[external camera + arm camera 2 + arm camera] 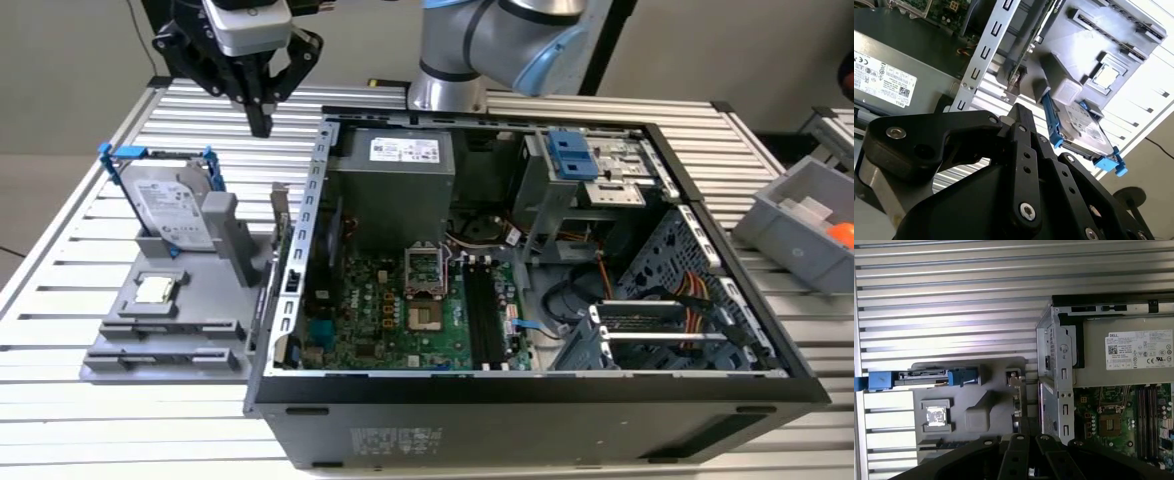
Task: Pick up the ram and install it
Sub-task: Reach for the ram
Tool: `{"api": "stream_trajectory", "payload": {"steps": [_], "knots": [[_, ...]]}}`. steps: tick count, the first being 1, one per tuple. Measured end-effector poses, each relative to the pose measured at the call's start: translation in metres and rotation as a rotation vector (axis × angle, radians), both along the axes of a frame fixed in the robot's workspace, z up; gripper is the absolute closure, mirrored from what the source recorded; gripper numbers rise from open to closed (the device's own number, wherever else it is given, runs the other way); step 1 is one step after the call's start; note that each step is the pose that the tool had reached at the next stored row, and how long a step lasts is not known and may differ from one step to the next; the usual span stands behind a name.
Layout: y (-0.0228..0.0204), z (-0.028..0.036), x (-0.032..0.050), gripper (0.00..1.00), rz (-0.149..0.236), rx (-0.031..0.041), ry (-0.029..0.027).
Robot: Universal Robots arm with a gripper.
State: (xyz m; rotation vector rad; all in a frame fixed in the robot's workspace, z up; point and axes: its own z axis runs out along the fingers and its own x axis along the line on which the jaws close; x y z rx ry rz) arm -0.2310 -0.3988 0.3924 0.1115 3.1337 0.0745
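– Where is the ram (280, 218)?
– Thin and flat, it stands on edge in the gray plastic tray (120, 345), beside the metal computer box (534, 410).
– And the claw (259, 125)?
– Black, pinched shut, holding nothing.

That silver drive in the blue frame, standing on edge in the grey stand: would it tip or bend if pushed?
The drive looks like a rigid metal box, so it probably won't bend. It sits on edge in the grey stand beside an upright block, so a light nudge likely won't topple it. Its smooth face may be slippery.
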Motion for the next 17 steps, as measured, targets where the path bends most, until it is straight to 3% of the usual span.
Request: {"api": "stream_trajectory", "payload": {"steps": [9, 17], "knots": [[0.0000, 0.0000, -0.0014, 1.00, 0.000, 0.0000, 0.0010], [0.0000, 0.0000, -0.0074, 1.00, 0.000, 0.0000, 0.0010]]}}
